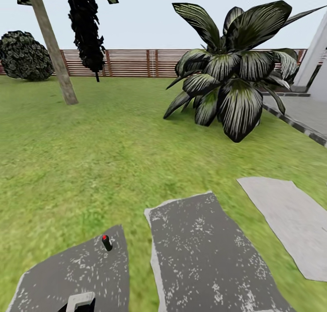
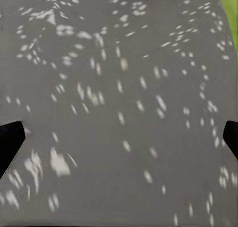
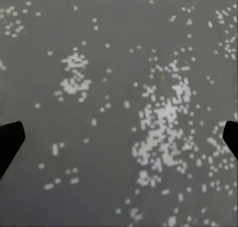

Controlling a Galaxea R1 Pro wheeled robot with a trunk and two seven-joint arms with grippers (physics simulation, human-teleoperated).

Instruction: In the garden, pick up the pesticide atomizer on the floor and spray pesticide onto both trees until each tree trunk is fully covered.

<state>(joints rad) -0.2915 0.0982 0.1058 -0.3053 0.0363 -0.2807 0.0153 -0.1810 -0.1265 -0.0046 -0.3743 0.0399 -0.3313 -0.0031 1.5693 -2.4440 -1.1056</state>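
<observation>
I see both sets of fingers spread wide and empty: left fingers (image 2: 11,146) and right fingers (image 3: 10,141) hang over speckled grey stepping stones (image 1: 204,253). The pesticide atomizer (image 1: 106,242), dark with a red cap, stands upright on the leftmost stone, near the left arm, not on the grass (image 1: 91,157). I would lower the left gripper, centre the atomizer between its fingers, then close. No containers are present. One tree trunk (image 1: 54,48) stands well ahead, left.
</observation>
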